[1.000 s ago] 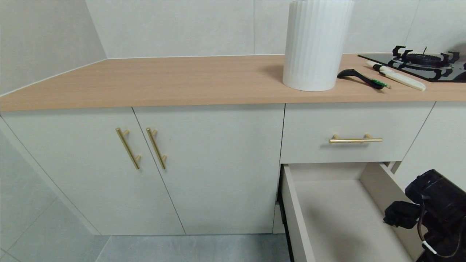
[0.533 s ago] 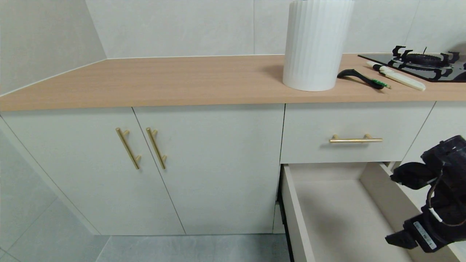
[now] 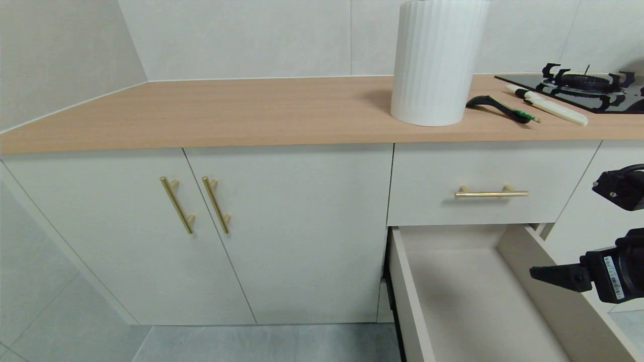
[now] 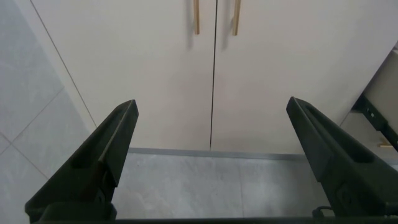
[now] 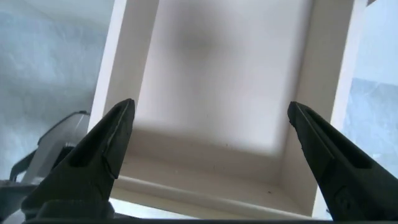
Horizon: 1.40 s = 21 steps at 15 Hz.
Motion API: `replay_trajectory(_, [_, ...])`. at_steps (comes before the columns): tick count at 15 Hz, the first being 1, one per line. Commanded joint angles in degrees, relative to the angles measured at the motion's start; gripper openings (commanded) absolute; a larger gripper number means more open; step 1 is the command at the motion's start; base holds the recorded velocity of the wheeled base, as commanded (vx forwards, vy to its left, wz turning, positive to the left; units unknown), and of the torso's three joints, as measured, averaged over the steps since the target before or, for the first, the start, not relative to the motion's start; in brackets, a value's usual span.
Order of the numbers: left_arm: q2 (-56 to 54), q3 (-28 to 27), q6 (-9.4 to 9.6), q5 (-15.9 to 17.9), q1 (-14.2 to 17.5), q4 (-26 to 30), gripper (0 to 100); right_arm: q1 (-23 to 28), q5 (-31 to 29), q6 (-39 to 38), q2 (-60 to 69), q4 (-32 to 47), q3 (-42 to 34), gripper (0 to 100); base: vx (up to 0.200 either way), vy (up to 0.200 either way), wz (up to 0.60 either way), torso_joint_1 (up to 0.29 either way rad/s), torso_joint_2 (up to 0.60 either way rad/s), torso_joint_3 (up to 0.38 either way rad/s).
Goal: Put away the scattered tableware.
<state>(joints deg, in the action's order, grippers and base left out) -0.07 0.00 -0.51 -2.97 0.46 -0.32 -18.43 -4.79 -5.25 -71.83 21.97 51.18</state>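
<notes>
Counter run with doors and drawers: positions.
Counter [image 3: 226, 110] crosses the upper frame, with the wall behind it. On it, upper right: canister [image 3: 435, 60]; ladle [image 3: 495, 107] just right of it; long utensil [image 3: 553, 109] just beside the ladle, further right; hob [image 3: 578, 90] at the far upper right, behind both. Under the counter: double doors [image 3: 201, 231] at left and centre; closed drawer [image 3: 488, 181] to their right; open drawer [image 3: 468, 301] beneath it, lower right, pulled forward. Right tool [image 3: 564, 230] at the right edge, above the open drawer's right wall. Floor [image 3: 251, 342] along the bottom.
</notes>
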Motion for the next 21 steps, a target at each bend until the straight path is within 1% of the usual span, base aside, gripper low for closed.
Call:
replay_trajectory(1, [0.07,0.0,-0.02,-0.01,0.06,-0.03,100,0.5,0.04,0.07,0.72,-0.26,0.06,100,0.0,0.0,0.0,0.0,0.0,0.0])
replay_trajectory(2, [0.07,0.0,-0.02,-0.01,0.06,-0.03,100,0.59,-0.04,-0.02,0.81,-2.72,-0.2,100,0.0,0.0,0.0,0.0,0.0,0.0])
replay_trajectory(5, [0.07,0.0,-0.02,-0.01,0.06,-0.03,100,0.59,-0.31,-0.02,0.9,-2.9,-0.02,100,0.0,0.0,0.0,0.0,0.0,0.0])
replay_trajectory(9, [0.07,0.0,-0.02,-0.01,0.06,-0.03,100,0.59,-0.48,0.07,0.99,-2.9,-0.11,100,0.0,0.0,0.0,0.069,-0.23,-0.245])
replay_trajectory(21, [0.07,0.0,-0.02,-0.01,0.06,-0.03,100,0.59,-0.92,0.16,1.08,-4.04,-0.46,100,0.0,0.0,0.0,0.167,-0.48,-0.302])
